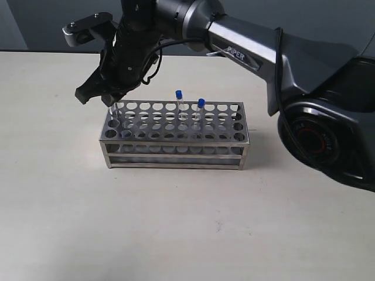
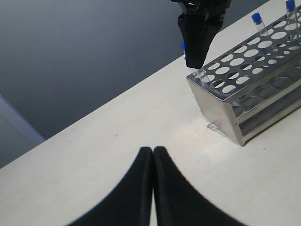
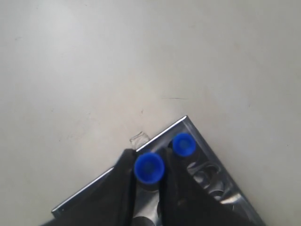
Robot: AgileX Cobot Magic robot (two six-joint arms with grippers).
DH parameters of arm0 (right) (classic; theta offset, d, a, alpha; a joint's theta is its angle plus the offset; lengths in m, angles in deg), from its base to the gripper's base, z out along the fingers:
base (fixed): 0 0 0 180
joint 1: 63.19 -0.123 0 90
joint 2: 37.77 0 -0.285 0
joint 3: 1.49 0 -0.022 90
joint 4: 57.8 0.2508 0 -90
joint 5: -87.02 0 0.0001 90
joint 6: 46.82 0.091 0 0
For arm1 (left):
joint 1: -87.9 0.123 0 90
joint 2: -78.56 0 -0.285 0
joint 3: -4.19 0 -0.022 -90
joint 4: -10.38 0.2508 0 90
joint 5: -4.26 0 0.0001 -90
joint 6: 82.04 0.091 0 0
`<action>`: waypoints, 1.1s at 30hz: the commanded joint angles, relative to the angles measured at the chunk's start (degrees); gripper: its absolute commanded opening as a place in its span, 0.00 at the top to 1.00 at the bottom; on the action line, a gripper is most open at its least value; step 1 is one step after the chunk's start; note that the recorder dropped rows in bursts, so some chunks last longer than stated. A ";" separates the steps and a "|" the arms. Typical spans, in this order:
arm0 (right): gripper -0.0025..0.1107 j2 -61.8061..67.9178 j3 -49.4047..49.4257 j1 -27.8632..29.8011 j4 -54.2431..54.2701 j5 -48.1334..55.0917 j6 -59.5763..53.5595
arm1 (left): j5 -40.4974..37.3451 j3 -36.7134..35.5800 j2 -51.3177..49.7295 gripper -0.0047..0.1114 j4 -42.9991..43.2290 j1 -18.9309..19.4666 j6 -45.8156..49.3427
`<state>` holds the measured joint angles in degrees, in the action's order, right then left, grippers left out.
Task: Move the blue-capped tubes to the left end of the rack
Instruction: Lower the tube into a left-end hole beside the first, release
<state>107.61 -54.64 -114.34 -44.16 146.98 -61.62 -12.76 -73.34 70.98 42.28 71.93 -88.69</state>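
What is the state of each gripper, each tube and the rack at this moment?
Rack: upright, most holes empty.
Right gripper: shut on the gripped tube.
Gripped tube: capped, upright, in a left-end hole.
Neighbouring tube: capped, seated at that end.
Middle tubes: capped, upright in holes.
Left gripper: shut, empty.

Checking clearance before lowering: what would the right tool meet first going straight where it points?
The right tool would probably meet the rack at its left end, under the blue-capped tube it holds; a neighbouring tube stands close, depth unclear.
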 commanded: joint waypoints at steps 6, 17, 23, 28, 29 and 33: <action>0.99 1.22 -0.19 -0.28 2.89 -0.11 -0.26 | 0.31 0.30 -0.20 0.95 -0.29 -0.22 -0.28; 0.59 0.58 -0.19 -0.28 2.76 1.36 -0.03 | 0.31 0.30 -0.20 0.95 -0.29 -0.22 -0.28; 0.76 -1.26 -0.19 -0.28 2.89 4.61 -0.03 | 0.31 0.30 -0.20 0.95 -0.29 -0.22 -0.28; 0.75 -4.70 -0.19 -0.28 -0.87 7.80 1.93 | 0.31 0.30 -0.20 0.95 -0.29 -0.22 -0.28; 0.73 -5.26 -0.19 -0.28 -1.97 8.30 2.59 | 0.31 0.30 -0.20 0.95 -0.29 -0.22 -0.28; 0.65 -7.60 -0.19 -0.28 -8.52 10.00 5.55 | 0.31 0.30 -0.20 0.95 -0.29 -0.22 -0.28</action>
<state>101.86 -54.75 -114.77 -48.09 155.95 -58.02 -12.76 -73.34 70.98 42.28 71.93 -88.69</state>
